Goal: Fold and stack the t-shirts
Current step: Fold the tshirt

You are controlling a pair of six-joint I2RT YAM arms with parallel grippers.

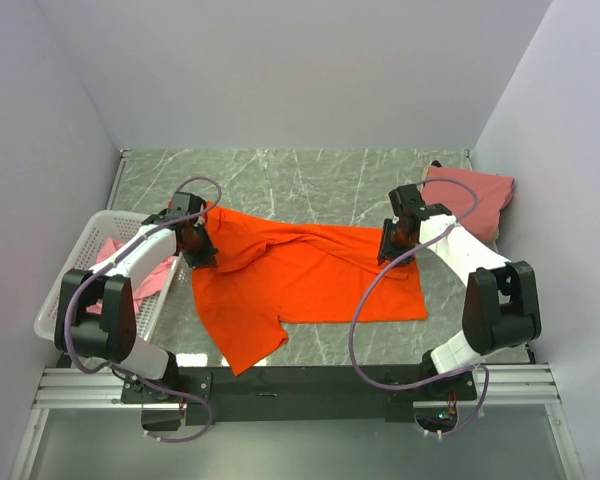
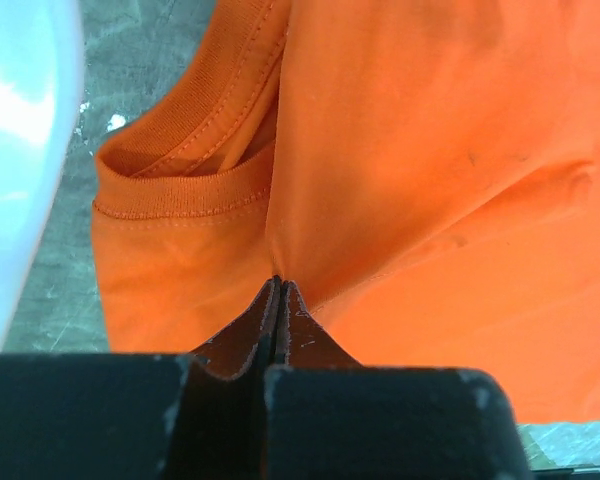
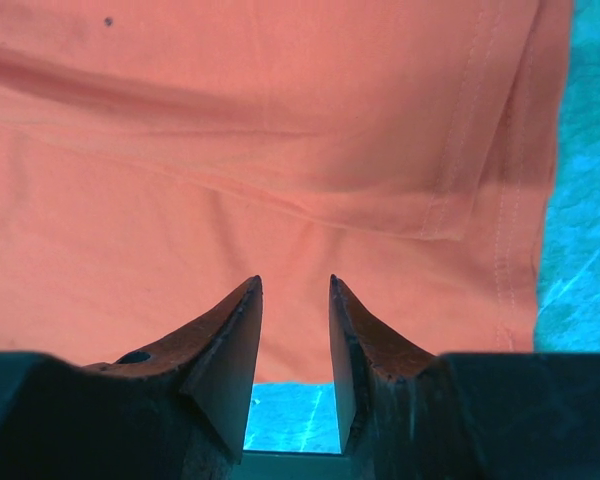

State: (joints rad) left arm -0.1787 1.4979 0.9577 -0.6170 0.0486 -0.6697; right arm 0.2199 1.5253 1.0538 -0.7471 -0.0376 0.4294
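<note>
Cloth comes first, right at my fingertips: my left gripper (image 2: 278, 285) has its jaws pressed together beside the collar of the orange t-shirt (image 1: 310, 275), and a crease runs straight into the tips, so I judge I am pinching the fabric there. My right gripper (image 3: 295, 285) stands with jaws spread, holding nothing, its tips over the shirt near its hemmed edge, with orange cloth beneath them. Between the two, the orange shirt lies across the middle of the table, mostly flat, one sleeve trailing toward my bases and a long ridge along its upper part; I see no finished fold in it. Off to my left a lighter pink t-shirt (image 1: 108, 258) sits bunched in the white basket (image 1: 88, 232). At the far right corner a salmon-pink t-shirt (image 1: 470, 195) looks folded compact. I reckon one is done, one is in hand, one waits, and no stack exists yet
</note>
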